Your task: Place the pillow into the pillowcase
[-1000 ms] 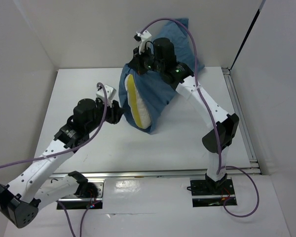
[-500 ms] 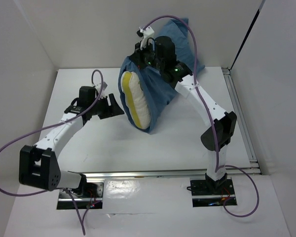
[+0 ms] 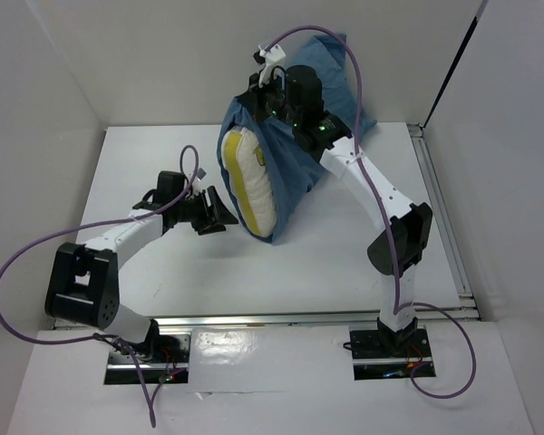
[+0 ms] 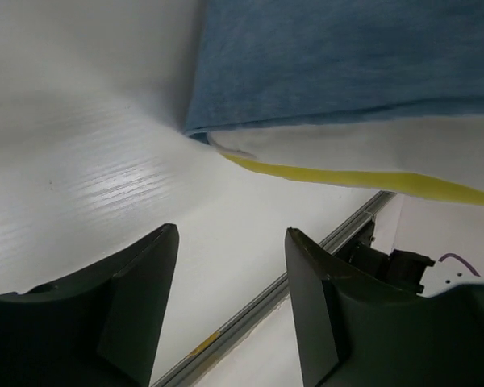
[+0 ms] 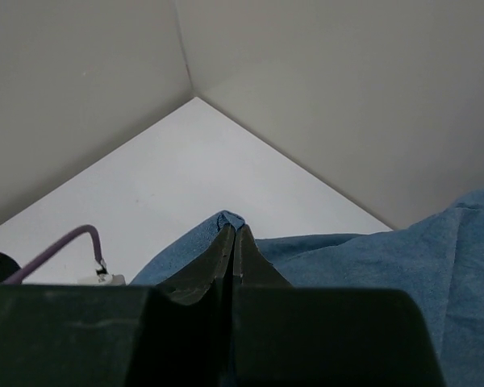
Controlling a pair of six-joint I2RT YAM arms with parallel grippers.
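At the top hem of the pillowcase [image 3: 299, 168] I am pinching cloth in my closed right end effector [image 5: 232, 235], while beside its mouth my left end effector [image 4: 230, 242] is hanging wide open and empty, needing to press the half-inserted pillow [image 3: 247, 181] inward without dragging the hem loose.

Plain pale walls [image 3: 163, 63] are enclosing a glossy white surface [image 3: 344, 254], a metal rail [image 3: 281, 319] running along its near edge.

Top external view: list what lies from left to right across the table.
left arm → pillow → pillowcase → right arm's elbow
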